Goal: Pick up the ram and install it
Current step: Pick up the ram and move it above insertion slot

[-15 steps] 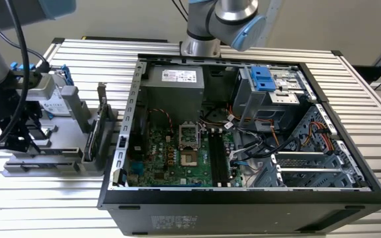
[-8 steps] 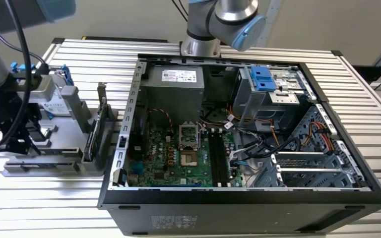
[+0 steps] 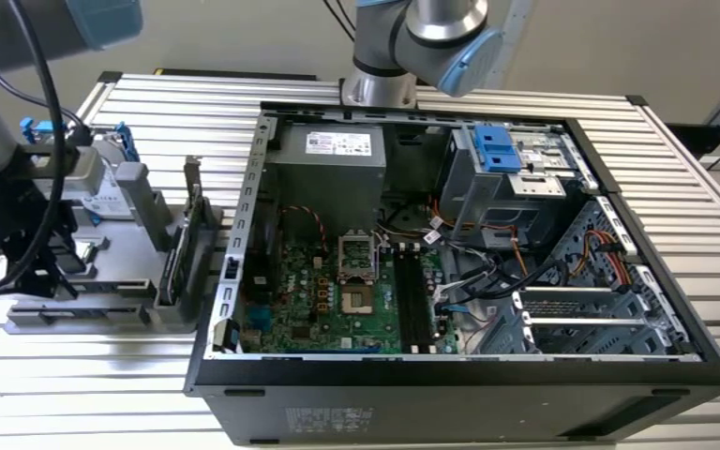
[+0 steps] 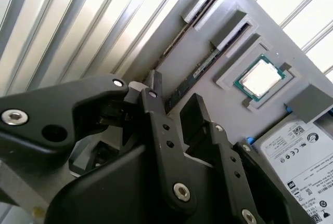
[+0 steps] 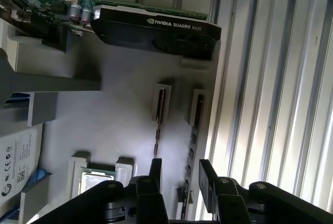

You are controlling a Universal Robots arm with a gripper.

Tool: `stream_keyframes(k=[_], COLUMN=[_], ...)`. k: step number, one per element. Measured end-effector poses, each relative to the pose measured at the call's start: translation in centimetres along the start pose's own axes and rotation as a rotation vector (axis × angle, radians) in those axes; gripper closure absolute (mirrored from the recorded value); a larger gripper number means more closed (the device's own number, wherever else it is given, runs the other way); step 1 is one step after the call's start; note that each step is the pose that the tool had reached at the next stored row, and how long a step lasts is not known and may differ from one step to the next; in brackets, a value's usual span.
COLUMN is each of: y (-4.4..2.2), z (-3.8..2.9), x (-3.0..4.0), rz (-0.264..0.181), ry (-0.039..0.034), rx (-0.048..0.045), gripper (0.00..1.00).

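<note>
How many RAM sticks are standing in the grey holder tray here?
2. One long dark RAM stick stands on edge nearer the square silver chip; the other RAM stick stands beside it, nearer the grey tray's edge. The open black claw may hide more.

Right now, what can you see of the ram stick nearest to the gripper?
The ram is a long, thin, dark stick with a row of chips, seen edge-on, one end held in a grey slotted holder on the grey tray. It runs into the gap between the open gripper's fingers; contact cannot be told. A similar stick lies parallel beside it.
</note>
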State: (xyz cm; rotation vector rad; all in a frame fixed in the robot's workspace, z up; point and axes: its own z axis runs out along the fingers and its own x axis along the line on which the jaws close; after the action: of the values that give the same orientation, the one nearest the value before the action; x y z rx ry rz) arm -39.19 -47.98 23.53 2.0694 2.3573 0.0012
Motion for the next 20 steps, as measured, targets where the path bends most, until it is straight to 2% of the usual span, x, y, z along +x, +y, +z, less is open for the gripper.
stream_keyframes(k=[5, 8, 13, 20], y=[-0.01, -0.05, -0.11, -0.12], z=[0.24, 0.40, 0.71, 1.18], x=[-0.12, -0.42, -0.90, -0.97], rz=[-0.013, -0.010, 0.019, 0.058], ry=[-0.0001, 0.0000, -0.0002, -0.0003], rx=[0.0002, 0.0002, 0.0003, 0.0004], gripper=[0.00, 0.00, 0.00, 0.00])
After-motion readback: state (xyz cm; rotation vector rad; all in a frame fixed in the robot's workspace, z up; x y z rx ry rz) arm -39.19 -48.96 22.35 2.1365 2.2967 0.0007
